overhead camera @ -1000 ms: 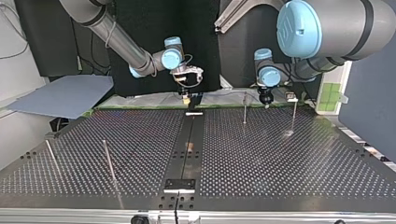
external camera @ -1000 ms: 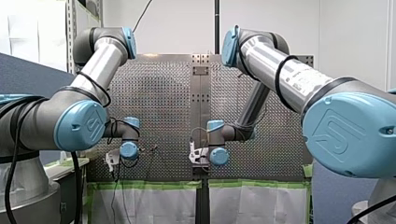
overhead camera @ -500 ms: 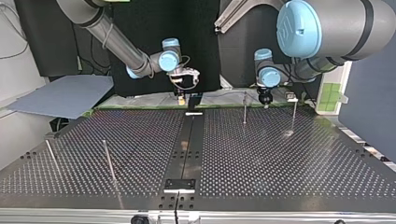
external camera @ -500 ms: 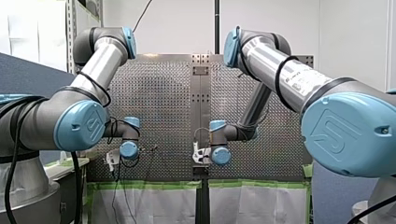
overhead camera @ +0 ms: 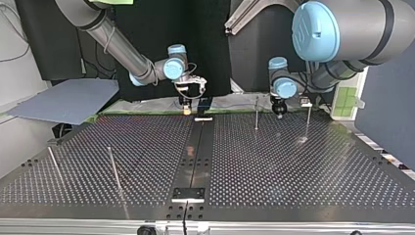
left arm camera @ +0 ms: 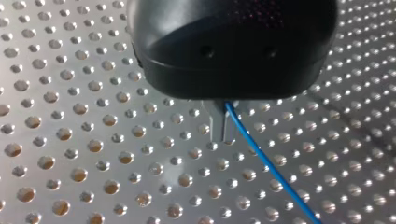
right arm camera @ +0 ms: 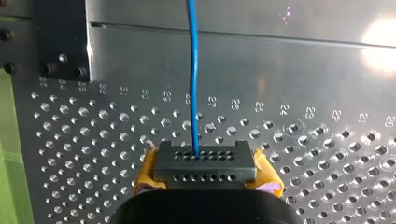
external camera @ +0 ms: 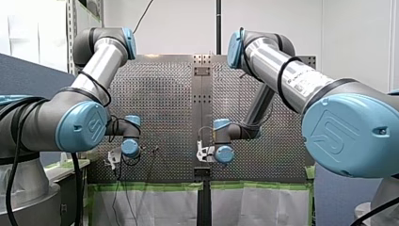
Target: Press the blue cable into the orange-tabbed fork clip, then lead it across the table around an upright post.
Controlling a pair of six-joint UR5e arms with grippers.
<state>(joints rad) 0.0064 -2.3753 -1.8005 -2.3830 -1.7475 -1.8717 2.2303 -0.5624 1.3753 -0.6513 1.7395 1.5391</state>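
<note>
Cable (left arm camera: 266,161), thin and blue, crosses the perforated metal counter (overhead camera: 293,166) in the top view's upper middle, pinched between the metal fingers of my black left claw (left arm camera: 223,133) and clamped in my yellow-padded right claw (right arm camera: 205,163); probably light, limp and slick, best gripped short.
</note>
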